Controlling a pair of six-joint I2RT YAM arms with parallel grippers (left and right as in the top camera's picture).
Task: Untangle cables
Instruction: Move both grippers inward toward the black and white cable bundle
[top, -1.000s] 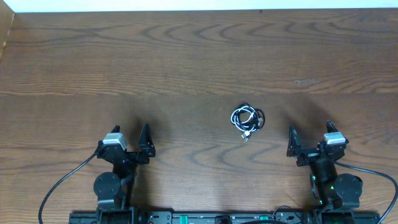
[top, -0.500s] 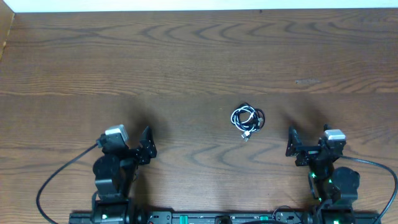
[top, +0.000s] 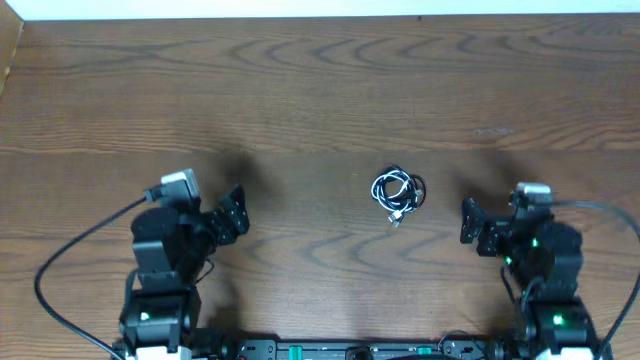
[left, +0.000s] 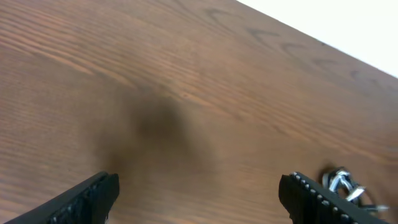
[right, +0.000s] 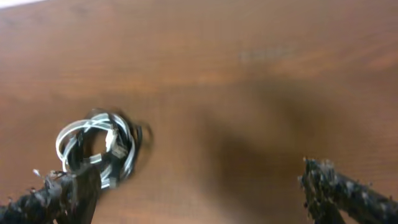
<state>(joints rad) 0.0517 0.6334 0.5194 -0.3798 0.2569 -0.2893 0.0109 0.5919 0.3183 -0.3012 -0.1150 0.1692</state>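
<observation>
The cables (top: 398, 192), a thin white cord and a thin black one wound into one small tangled coil, lie on the wooden table right of centre. My left gripper (top: 212, 206) hovers well to their left, open and empty. My right gripper (top: 494, 214) is open a short way to their right, holding nothing. In the left wrist view the coil (left: 346, 183) peeks out past the right finger, with the gripper (left: 199, 199) over bare wood. The right wrist view shows the cables (right: 99, 145) just beyond the left finger (right: 65, 196), outside the gripper (right: 199, 194).
The wooden table (top: 320, 100) ends at a white strip (top: 320, 8) along the far side and at an edge on the far left (top: 10, 60). Thick black arm wires (top: 70, 265) loop near both bases at the front.
Both wrists have turned, the grippers barely shifting. Jaws of both stayed open. The cable coil has not moved.
</observation>
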